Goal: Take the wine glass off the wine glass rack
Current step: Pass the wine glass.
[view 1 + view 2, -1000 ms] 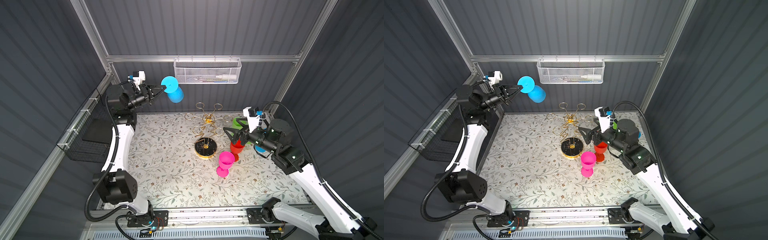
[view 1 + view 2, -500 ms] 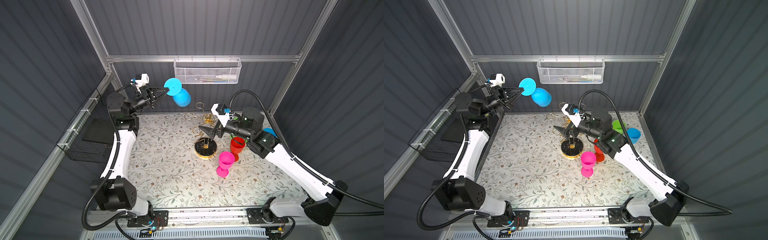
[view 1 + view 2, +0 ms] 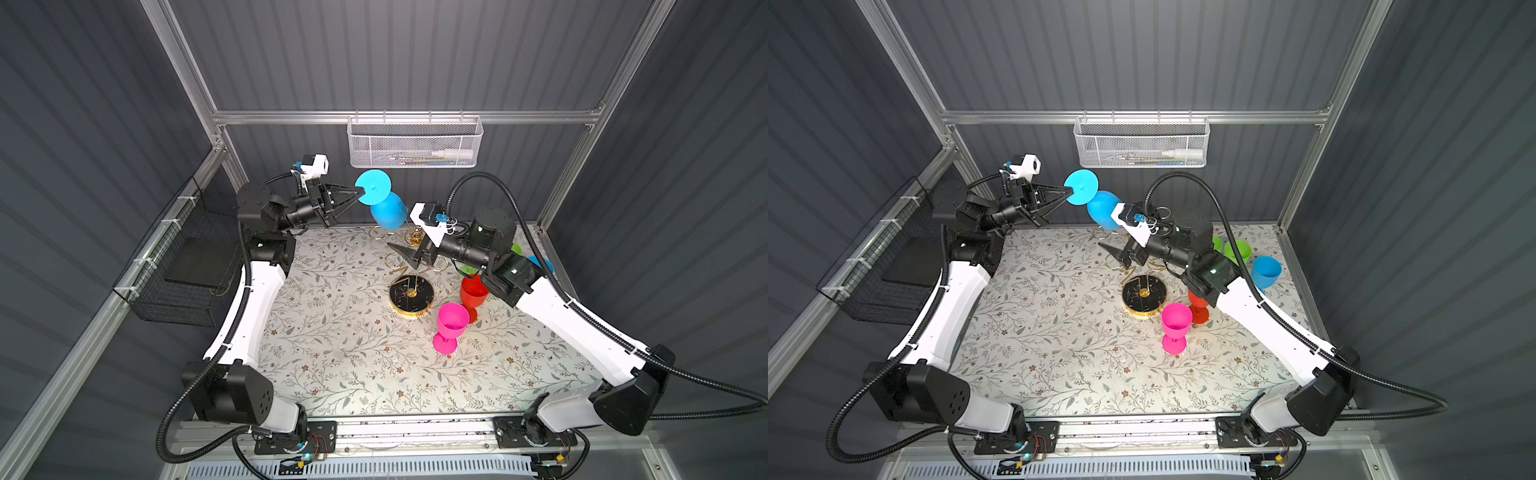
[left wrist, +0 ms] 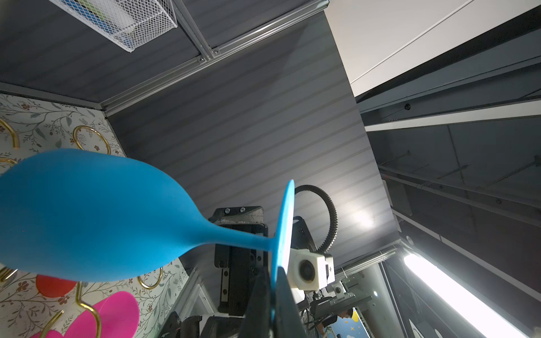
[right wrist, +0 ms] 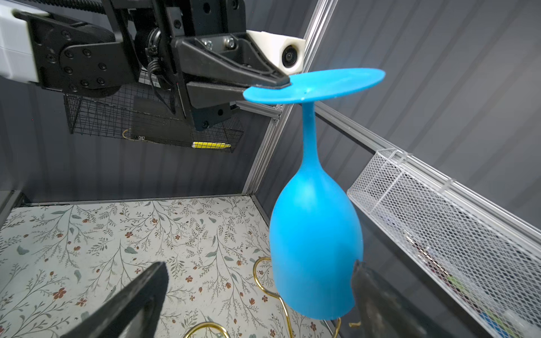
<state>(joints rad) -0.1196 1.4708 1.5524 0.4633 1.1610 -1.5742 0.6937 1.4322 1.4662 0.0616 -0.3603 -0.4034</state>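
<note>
Wine glass [image 3: 388, 210], blue, hangs upside down near the back edge of the table [image 3: 332, 353], above the wine glass rack [image 3: 411, 293]. My left gripper [image 3: 359, 192] is clamped on its foot's rim; my right gripper [image 5: 259, 267] stands wide apart just short of the bowl.

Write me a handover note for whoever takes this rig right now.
Left gripper: shut on the foot of the blue glass, which hangs upside down above the rack.
Right gripper: open, jaws beside its bowl, not gripping.
Done: glass looks lifted clear of the rack's rings.
To do: probably hand over or stand it on the table, near the pink glass and red glass.
</note>
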